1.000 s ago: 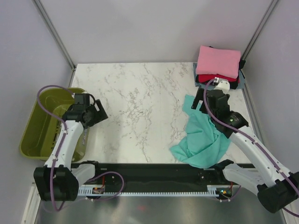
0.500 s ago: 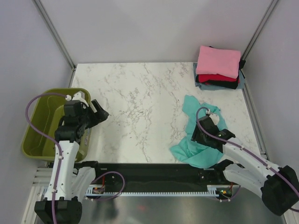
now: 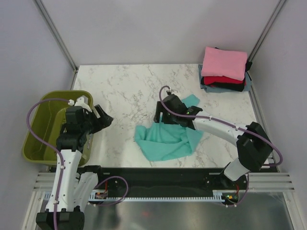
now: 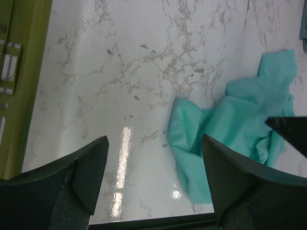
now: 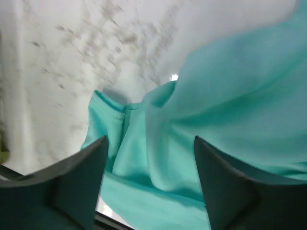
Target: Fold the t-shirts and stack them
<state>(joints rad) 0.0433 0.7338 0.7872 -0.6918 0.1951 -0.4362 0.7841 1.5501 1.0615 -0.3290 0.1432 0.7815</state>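
Note:
The teal t-shirt (image 3: pixel 165 141) lies crumpled on the marble table, near the middle front. My right gripper (image 3: pixel 163 112) hangs over its far edge with its jaws apart. In the right wrist view the teal t-shirt (image 5: pixel 230 96) fills the space below and between the right gripper (image 5: pixel 149 143) fingers, which do not pinch it. My left gripper (image 3: pixel 103 119) is open beside the basket, over bare table. The left wrist view shows the left gripper (image 4: pixel 153 143) empty, with the teal t-shirt (image 4: pixel 230 124) off to its right. Folded t-shirts (image 3: pixel 224 63) are stacked at the back right, pink on top.
An olive-green plastic basket (image 3: pixel 41 129) stands at the left table edge, and its wall (image 4: pixel 24 72) shows in the left wrist view. Grey walls and metal posts close in the table. The stack sits in the back right corner.
My right arm swept from the right side to the table's middle, and the teal t-shirt shifted left with it. Its jaws narrowed somewhat. My left arm rose a little and tilted its gripper.

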